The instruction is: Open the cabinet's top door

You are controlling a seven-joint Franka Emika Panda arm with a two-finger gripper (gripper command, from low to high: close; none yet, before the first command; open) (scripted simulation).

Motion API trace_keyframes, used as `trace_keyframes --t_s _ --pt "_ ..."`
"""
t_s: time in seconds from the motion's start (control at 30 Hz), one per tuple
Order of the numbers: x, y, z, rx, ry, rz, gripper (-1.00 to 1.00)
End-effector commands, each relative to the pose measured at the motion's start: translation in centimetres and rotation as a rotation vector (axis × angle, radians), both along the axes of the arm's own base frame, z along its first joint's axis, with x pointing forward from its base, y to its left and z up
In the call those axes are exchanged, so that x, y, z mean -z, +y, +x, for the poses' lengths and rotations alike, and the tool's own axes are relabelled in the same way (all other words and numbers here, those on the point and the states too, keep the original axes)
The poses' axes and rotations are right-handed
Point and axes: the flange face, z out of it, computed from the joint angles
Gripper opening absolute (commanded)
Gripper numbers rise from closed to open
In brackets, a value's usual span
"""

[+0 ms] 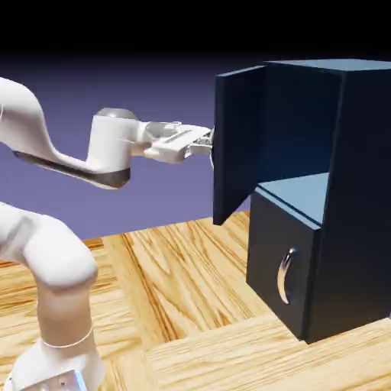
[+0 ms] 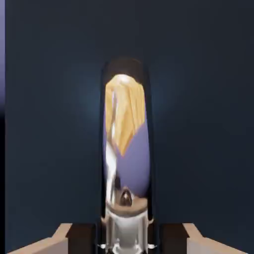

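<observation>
The top door (image 1: 238, 145) of the cabinet (image 1: 336, 198), near the table's (image 1: 191, 305) right edge, is being held swung wide open. Its silver handle (image 2: 126, 149) is being pinched by the gripper (image 1: 208, 142).

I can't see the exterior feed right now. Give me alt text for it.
The cabinet's top door stands swung wide open toward the arm, with the gripper at its outer face, jaws shut, apparently on the door's handle, which is hidden here. The lower panel is closed, its silver handle untouched, and the cabinet stands on a wooden table.
</observation>
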Motion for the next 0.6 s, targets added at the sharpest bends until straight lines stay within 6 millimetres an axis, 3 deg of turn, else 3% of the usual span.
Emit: trace_keyframes --t_s 0.0,0.27,0.57 --pt "0.0 0.8 -0.1 0.028 0.000 0.000 -1.00" --pt "0.0 6.8 0.1 0.258 0.000 0.000 -1.00" --pt "0.0 12.6 1.7 0.485 0.000 0.000 -1.00"
